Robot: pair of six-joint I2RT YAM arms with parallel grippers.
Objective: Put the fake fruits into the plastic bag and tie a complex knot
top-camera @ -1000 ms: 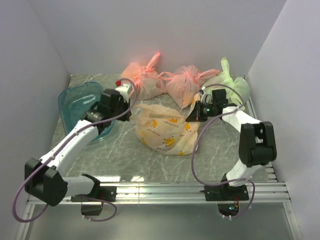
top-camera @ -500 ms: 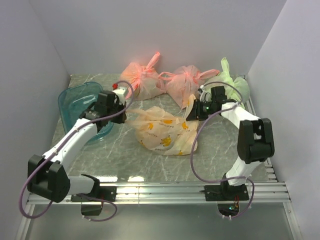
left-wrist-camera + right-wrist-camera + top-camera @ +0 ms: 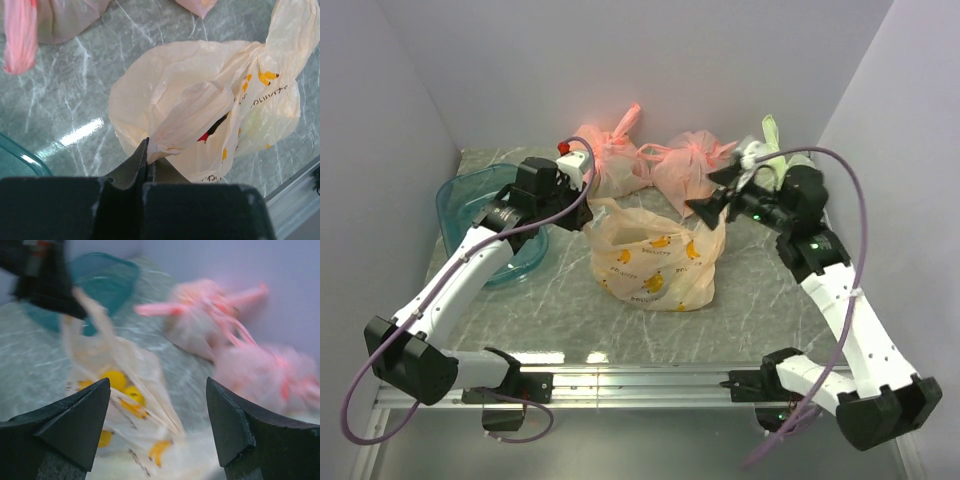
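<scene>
- Our left gripper is clamped on a gathered fold of the thin, translucent peach plastic bag with yellow banana prints. Our right gripper has its jaws wide apart with nothing between them.
- The bag sits mouth-up on the grey-green marbled worktop, between both grippers. The small fake fruits show red and dark through the film.
- We judge the film to be limp, light and slippery, with the fruit weighing down the bottom.
- The best hold looks to be the right-hand handle, bunched and pinched deep.
</scene>
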